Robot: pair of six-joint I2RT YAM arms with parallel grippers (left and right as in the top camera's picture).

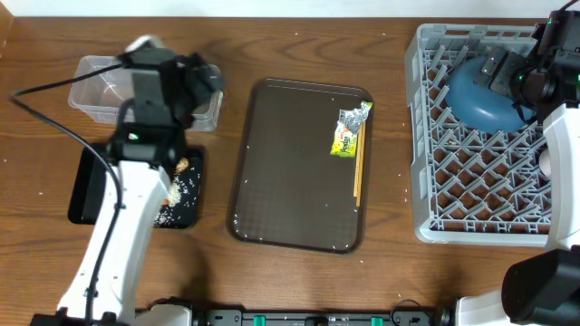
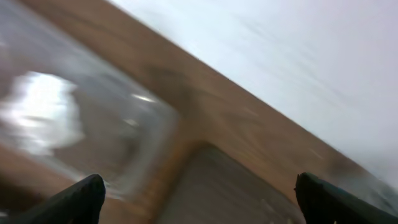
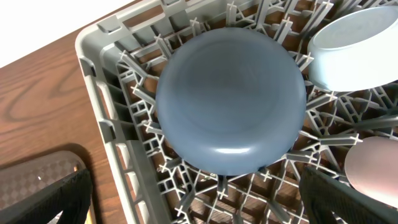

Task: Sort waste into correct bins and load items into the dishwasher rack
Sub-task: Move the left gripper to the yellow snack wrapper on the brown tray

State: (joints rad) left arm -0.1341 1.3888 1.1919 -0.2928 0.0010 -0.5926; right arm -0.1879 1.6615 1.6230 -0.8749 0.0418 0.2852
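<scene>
Above the right end of the clear tub (image 1: pixel 95 81), the left gripper (image 2: pixel 208 200) hung with jaws spread wide and empty. The right gripper (image 3: pixel 196 199), likewise released, hovered over the blue dish (image 3: pixel 230 102) lying in the grey rack (image 3: pixel 112 118). The likely next pick was the wrapper (image 1: pixel 352 129), a crinkled green-and-silver foil on the brown serving tray (image 1: pixel 281 181) beside the upper end of the chopsticks (image 1: pixel 359 177); it was best pinched at its raised folds from above, clear of the sticks.

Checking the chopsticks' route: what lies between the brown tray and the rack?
Nothing but bare table between tray and rack, seen in the overhead view.
</scene>
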